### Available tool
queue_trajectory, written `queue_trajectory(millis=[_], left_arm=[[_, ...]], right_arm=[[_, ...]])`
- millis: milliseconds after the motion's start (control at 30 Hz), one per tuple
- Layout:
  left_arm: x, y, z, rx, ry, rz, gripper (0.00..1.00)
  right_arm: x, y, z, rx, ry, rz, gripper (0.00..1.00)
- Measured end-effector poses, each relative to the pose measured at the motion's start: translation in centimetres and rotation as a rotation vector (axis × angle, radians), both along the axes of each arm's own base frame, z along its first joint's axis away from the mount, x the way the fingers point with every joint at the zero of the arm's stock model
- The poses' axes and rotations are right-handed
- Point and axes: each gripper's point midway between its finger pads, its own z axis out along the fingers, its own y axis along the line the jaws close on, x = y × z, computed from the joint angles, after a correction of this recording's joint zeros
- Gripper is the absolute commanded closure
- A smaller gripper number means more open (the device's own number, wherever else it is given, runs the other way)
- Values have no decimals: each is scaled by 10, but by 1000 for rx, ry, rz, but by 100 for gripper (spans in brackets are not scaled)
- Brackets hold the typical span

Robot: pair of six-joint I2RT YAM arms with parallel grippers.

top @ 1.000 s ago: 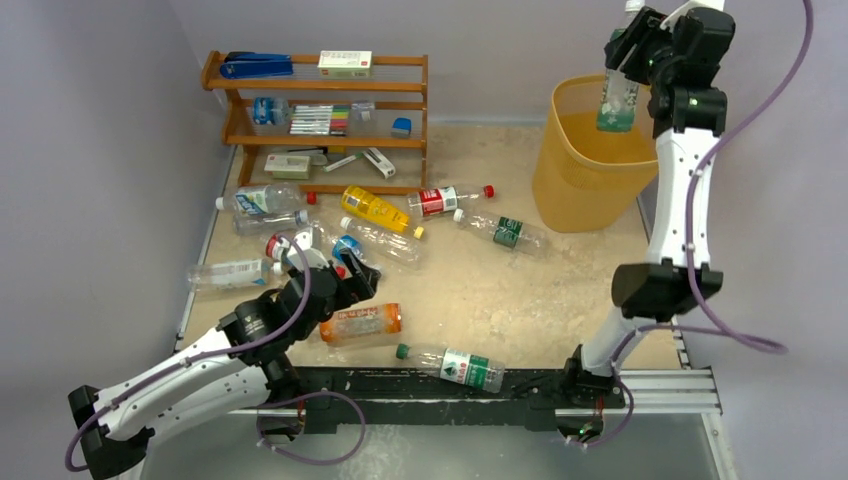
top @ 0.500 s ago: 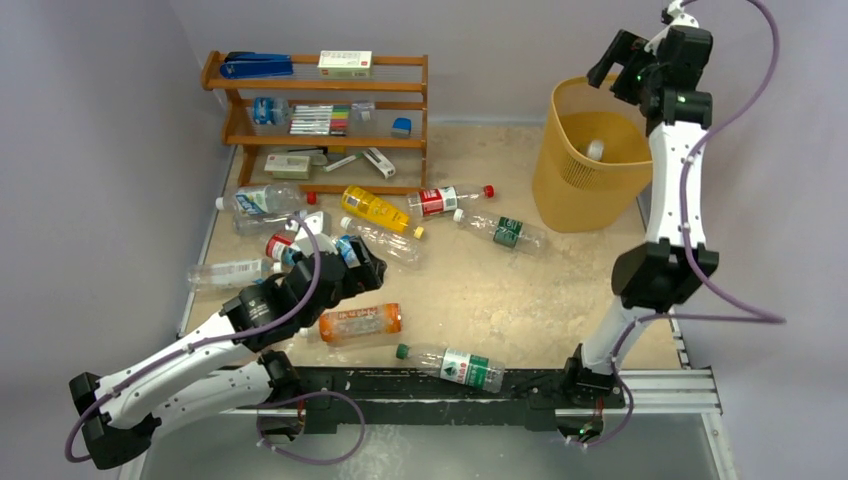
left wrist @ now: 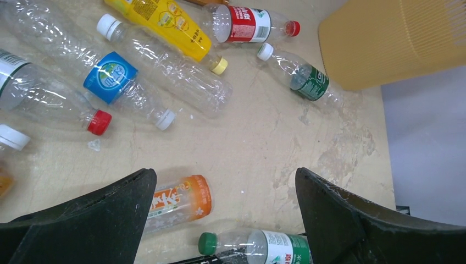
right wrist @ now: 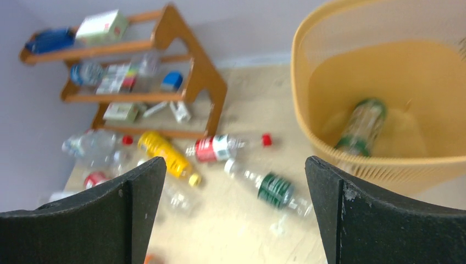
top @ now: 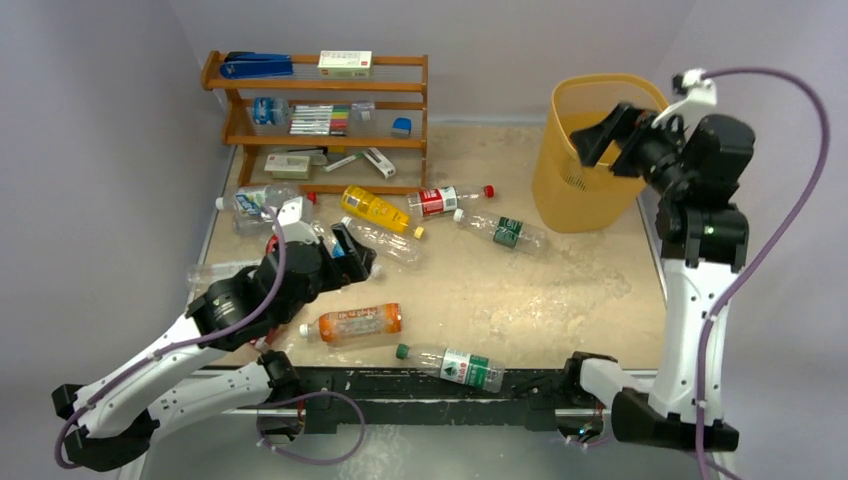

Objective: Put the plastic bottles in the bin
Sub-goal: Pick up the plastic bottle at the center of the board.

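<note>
So the right fingers (top: 600,132) were spread as wide as they go with nothing in them, hanging up by the rim of the yellow bin (top: 585,195) at the far right of the counter (top: 560,290). Looking down from that wrist, one clear bottle with a green label (right wrist: 360,126) was lying at the bottom of the bin. It was a bit blurry, but that's what it looked like.

The left fingers (top: 330,245) were wide open too and holding nothing. They hovered over the messy pile of bottles on the left side of the counter.

The rest were still out on the counter:
- an orange bottle (top: 352,323) lay on its side just below those fingers
- a green-capped bottle (top: 455,366) sat near the front edge
- a yellow bottle (top: 375,210), a red-label bottle (top: 440,200) and a green-label bottle (top: 505,231) were strung across the middle
- a clear one with a blue label (left wrist: 110,77) was over on the left

All of them were lying flat. The wooden shelf (top: 320,100) stood at the back left with pens and small boxes on it.
</note>
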Motion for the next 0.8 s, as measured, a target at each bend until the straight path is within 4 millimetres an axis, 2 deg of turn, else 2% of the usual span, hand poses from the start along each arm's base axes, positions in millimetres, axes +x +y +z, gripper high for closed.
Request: queue_trajectory(millis=[100, 200, 433, 633, 800], left_arm=[[-6, 9, 3, -18, -3, 9, 1], [-9, 17, 4, -36, -7, 36, 1], [-7, 21, -18, -18, 35, 84, 1], [-11, 29, -29, -5, 72, 117, 1], [-21, 45, -31, -8, 86, 143, 1]], right_arm=[[-23, 22, -32, 25, 61, 96, 0], [-36, 42, -58, 53, 115, 184, 0], [-59, 115, -122, 105, 262, 445, 0], [-74, 179, -147, 105, 325, 648, 0], [-75, 230, -164, 69, 342, 746, 0]])
